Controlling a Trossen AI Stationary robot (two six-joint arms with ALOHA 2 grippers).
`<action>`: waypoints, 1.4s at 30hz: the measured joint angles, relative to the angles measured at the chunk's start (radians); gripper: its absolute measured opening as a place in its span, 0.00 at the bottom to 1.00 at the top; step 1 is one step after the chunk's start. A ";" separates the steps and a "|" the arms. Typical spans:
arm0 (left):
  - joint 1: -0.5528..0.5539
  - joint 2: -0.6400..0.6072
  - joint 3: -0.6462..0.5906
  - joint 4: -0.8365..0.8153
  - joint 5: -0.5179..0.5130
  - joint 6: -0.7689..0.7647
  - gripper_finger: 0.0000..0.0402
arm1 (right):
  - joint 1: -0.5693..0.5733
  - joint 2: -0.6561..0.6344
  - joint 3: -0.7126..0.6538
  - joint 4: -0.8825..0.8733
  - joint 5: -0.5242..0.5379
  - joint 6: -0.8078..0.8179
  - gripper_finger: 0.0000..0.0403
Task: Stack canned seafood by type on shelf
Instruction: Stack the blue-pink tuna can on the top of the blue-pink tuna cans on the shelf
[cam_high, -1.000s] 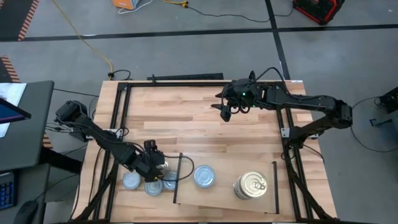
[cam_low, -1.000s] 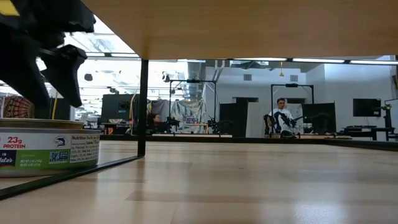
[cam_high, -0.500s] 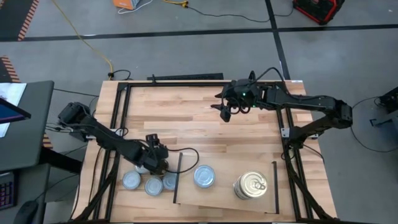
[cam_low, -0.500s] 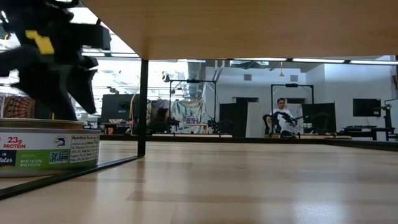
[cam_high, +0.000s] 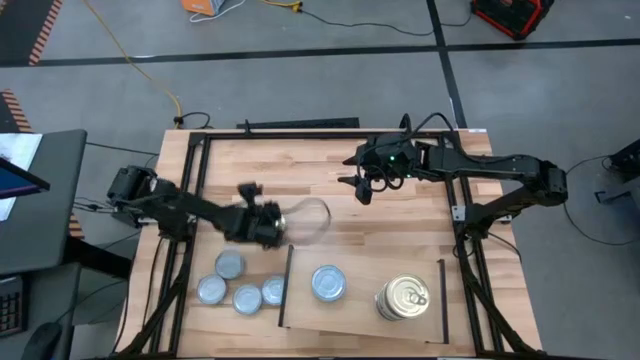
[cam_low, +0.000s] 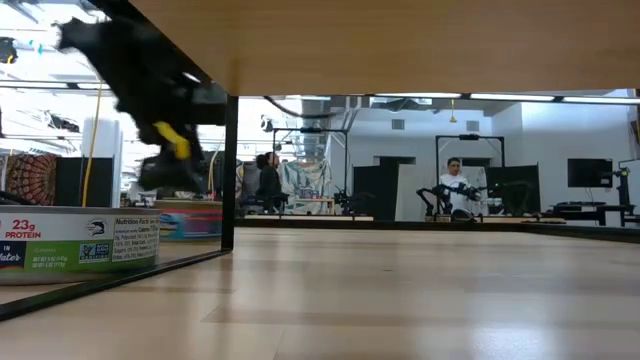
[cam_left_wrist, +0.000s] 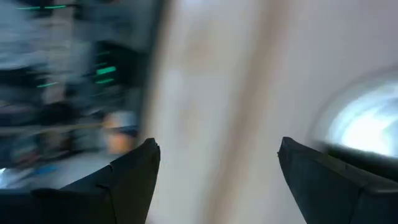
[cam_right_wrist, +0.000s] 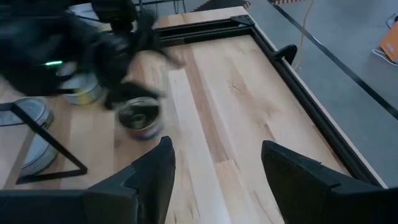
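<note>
My left gripper (cam_high: 283, 222) (cam_left_wrist: 217, 168) is open over the middle of the tabletop, left of centre. A motion-blurred tin (cam_high: 311, 222) (cam_right_wrist: 142, 118) lies just beyond its fingertips; in the left wrist view this tin (cam_left_wrist: 367, 121) shows beside one finger, not between the two. Several silvery tins (cam_high: 238, 283) sit flat on the table near the left edge. On the pale shelf (cam_high: 360, 312), one silvery-blue tin (cam_high: 328, 283) and a gold-lidded stack (cam_high: 403, 298) rest on their bases. My right gripper (cam_high: 362, 188) (cam_right_wrist: 217, 180) hangs open over the far middle of the table. My left gripper is right at the blurred tin (cam_high: 305, 222), coming at it level from the table's left. Motion blur hides whether a finger touches it. The tin is not between the two fingers.
The shelf's thin black strips (cam_high: 285, 288) (cam_high: 440, 300) stand along its short sides. A black frame rims the tabletop (cam_high: 330, 132). In the low view a labelled tin (cam_low: 80, 240) is close at the left, and people sit in the room behind.
My left gripper has swung from the group of tins at the near left toward the far edge. One tin has travelled with it from that group to the middle of the table and is blurred in motion.
</note>
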 joint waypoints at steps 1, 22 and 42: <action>0.042 0.000 0.000 0.023 -0.051 0.040 0.79 | 0.000 -0.002 0.000 0.001 0.000 -0.007 0.66; 0.533 -0.239 0.000 0.216 1.060 0.478 0.77 | 0.074 -0.201 0.000 -0.202 0.000 0.026 0.66; 0.598 -0.063 0.005 0.184 1.166 0.531 0.26 | 0.185 -0.161 -0.001 -0.139 0.000 0.095 0.66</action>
